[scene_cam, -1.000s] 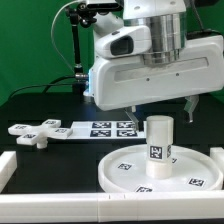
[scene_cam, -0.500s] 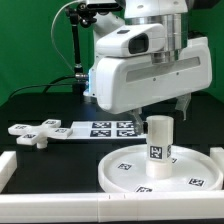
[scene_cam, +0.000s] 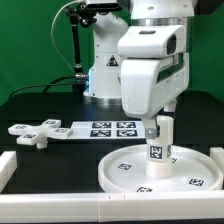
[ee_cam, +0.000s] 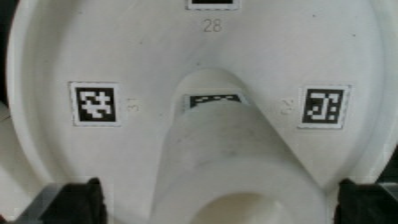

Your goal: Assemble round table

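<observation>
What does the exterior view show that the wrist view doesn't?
Exterior only: the cross-shaped foot lying beside the marker board, and the arm above the parts. Both: the pincer, its fingertips straddling the leg and apparently not touching it; also the leg standing upright on the disc, with tags on each.

You are looking down on the round disc (ee_cam: 125, 45), where the thick leg (ee_cam: 222, 165) stands upright, rises toward the camera and hides part of a tag (ee_cam: 217, 99) on its own side. One whole tag (ee_cam: 96, 103) lies on each side of the leg, the second tag (ee_cam: 322, 105) opposite the first. The gripper (ee_cam: 219, 203) shows two dark fingertips (ee_cam: 75, 200) spread wide, the leg between them with white disc showing on both sides.
</observation>
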Available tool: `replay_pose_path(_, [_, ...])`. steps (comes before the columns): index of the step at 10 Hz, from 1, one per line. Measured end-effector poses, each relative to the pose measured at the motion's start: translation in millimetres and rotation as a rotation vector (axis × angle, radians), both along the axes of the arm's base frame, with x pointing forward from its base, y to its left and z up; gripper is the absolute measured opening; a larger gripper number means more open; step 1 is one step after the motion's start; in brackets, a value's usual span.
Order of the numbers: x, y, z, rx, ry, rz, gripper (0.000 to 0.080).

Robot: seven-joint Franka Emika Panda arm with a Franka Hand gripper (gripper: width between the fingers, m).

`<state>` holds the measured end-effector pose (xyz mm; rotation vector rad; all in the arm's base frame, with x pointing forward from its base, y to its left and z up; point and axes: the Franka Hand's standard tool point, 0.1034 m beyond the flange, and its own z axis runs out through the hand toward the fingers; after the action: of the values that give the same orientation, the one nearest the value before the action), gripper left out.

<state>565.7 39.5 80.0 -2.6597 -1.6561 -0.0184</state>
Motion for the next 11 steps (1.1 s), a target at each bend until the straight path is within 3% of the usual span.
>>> replay_pose_path(3, [-1.4,2.8,-3.6,-0.048,0.004,0.272,0.0649])
replay_pose_path(10, [1.5,5.0,-3.1,-0.070,-0.017,0.514,0.0649])
replay_pose_path(11, [1.6,2.7,-3.3,-0.071,-0.016,0.510,0.0515])
